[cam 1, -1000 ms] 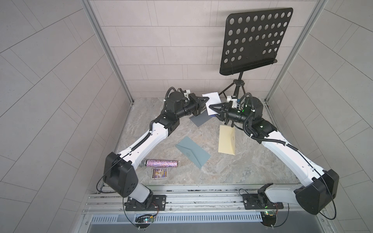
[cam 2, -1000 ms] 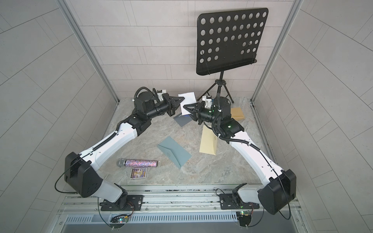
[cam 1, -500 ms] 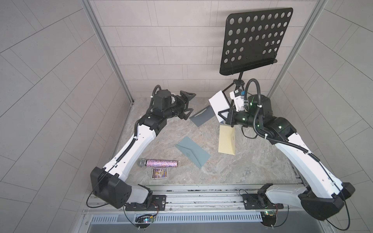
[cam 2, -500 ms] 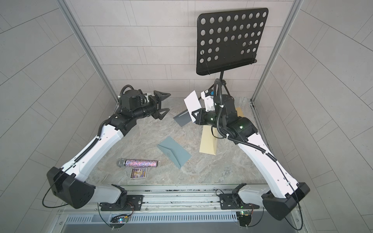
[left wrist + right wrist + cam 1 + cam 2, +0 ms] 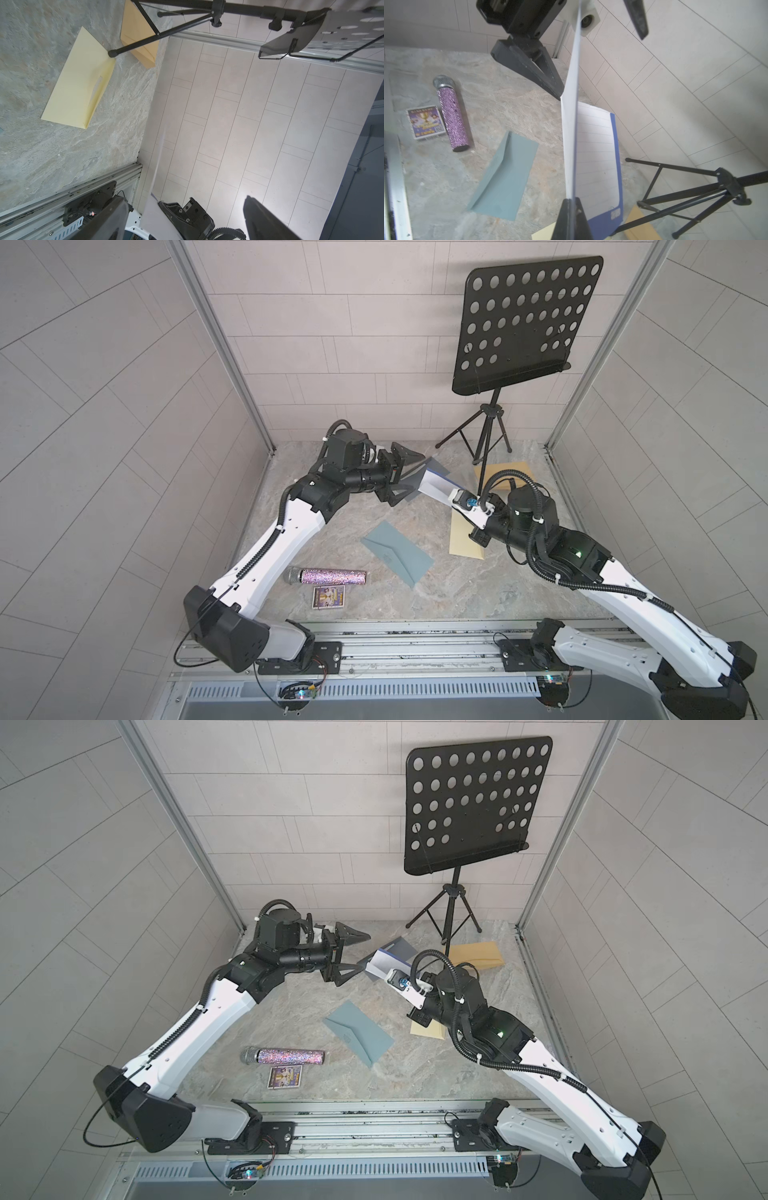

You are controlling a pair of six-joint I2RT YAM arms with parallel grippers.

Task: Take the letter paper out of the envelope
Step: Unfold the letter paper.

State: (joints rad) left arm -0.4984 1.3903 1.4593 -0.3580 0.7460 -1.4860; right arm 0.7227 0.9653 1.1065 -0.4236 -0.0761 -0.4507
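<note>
**Sheet out and held in the air, left side released**

Nearest my end of the counter (image 5: 478, 593) I see a small picture card (image 5: 328, 597), with a glittery purple microphone (image 5: 326, 576) lying just behind it. Further in, near the middle, a teal envelope (image 5: 397, 552) lies flat. To its right is a pale yellow envelope (image 5: 459, 533), partly hidden under the right arm.

Beyond those, the right fingers (image 5: 566, 218) are clenched on one end of the letter paper (image 5: 436, 486). The lined white sheet has a blue border, and it hangs above the counter, clear of every envelope. It slants up and away toward the left arm.

The left fingers (image 5: 353, 935) are spread wide and grasp nothing. In both wrist views the sheet's far edge runs in between them, though I cannot tell whether it touches either one.

Just behind the sheet, a grey envelope (image 5: 400, 947) lies on the counter. A brown envelope (image 5: 505, 472) lies further right by the foot of the black music stand (image 5: 525, 323), which rises against the back wall.
</note>
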